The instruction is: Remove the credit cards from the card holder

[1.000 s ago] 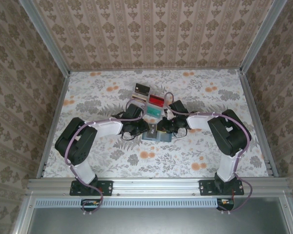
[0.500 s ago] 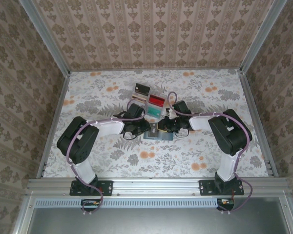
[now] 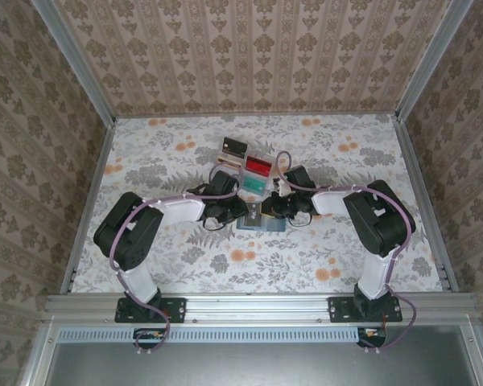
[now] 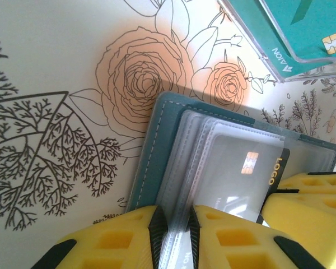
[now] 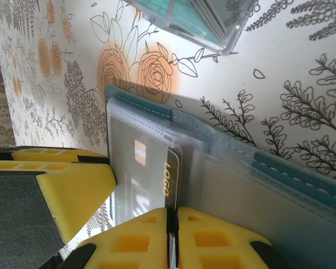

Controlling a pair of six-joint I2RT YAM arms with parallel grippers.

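Note:
The slate-blue card holder lies open on the floral table, between the two grippers. In the left wrist view its blue panel carries clear sleeves, and my left gripper is shut on the edge of those sleeves. A black credit card with a gold chip and the word LOGO sits partly in a sleeve. In the right wrist view my right gripper is shut on that black card's edge. From above, the left gripper and right gripper nearly touch.
A clear compartment tray just behind the holder holds a teal card, a red card and a dark one. Its corner stands close to the holder. Patterned walls enclose the table.
The right gripper has stayed almost in place over the holder and closed on the black card's edge. The left gripper keeps its pinch on the sleeves.

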